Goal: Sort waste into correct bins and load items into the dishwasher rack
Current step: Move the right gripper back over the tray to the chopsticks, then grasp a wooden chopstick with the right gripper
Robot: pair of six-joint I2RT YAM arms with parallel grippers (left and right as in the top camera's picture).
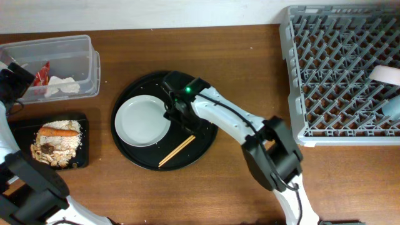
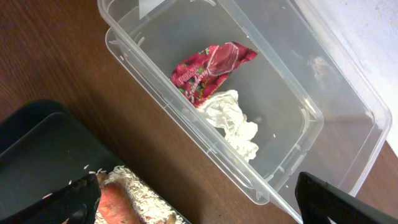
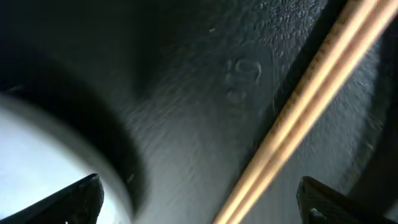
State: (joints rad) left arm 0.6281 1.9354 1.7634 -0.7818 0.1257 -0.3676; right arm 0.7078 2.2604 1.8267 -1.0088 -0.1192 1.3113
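My right gripper (image 1: 181, 117) hangs open low over the round black tray (image 1: 206, 134). Between its fingers lie the wooden chopsticks (image 3: 298, 106), with the white plate (image 3: 43, 155) by the left fingertip. In the overhead view the plate (image 1: 144, 120) and chopsticks (image 1: 177, 151) both rest on that tray. My left gripper (image 2: 199, 208) is open and empty at the table's left edge, between the clear tub (image 2: 280, 93) and the shallow black tray (image 2: 43, 155). The tub holds a red wrapper (image 2: 208, 68) and a crumpled tissue (image 2: 233, 121). Rice and a carrot (image 1: 60, 132) fill the black tray.
The grey dishwasher rack (image 1: 340, 69) takes up the right side. A white bowl (image 1: 387, 75) and a light-blue cup (image 1: 392, 106) sit in it at the far right edge. Bare wooden table lies between the round tray and the rack.
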